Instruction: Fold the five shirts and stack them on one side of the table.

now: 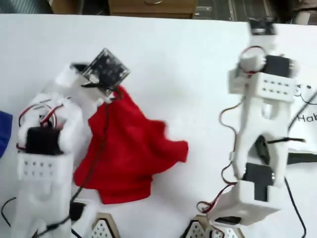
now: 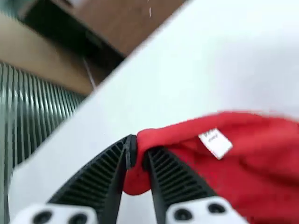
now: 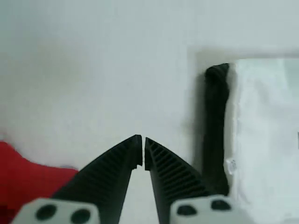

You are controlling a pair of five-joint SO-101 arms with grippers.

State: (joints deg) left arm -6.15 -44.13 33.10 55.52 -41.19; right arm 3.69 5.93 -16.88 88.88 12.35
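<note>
**High view, left to right.** A patch of blue fabric [image 1: 4, 130] lies at the table's edge, well apart from both sets of fingers and outward of the left arm [image 1: 42, 148]. The left gripper [image 1: 114, 92], just below its camera module [image 1: 105, 70], meets the far corner of the red shirt [image 1: 130, 151]. From the fingertips the shirt spreads back toward the arm bases in a crumpled heap on the white table [image 1: 178, 64]. The right arm [image 1: 260, 134] reaches out over the table toward its far side, well apart from the shirt.

**Left wrist view.** The left gripper [image 2: 138, 156] is clenched on a rolled edge of the red shirt [image 2: 243, 163]. Cloth fills the narrow gap between the ribbed fingers [image 2: 98, 172] and bulges past their tips. A white label [image 2: 215, 143] sits on the shirt just beside the fingertips. Ahead of the fingers the table [image 2: 196, 70] runs to its edge, with wooden furniture [image 2: 126, 23] and a ribbed panel [image 2: 32, 107] beyond.

**Right wrist view.** The right gripper [image 3: 143, 153] is closed, its tips all but meeting, with nothing between the fingers [image 3: 107, 172], above the table [image 3: 93, 70]. A corner of the red shirt [image 3: 28, 182] lies to one side of the fingers, apart from them. To the other side, a strip of black fabric [image 3: 217, 130] lies near them and touches white fabric [image 3: 266, 130] farther out
</note>
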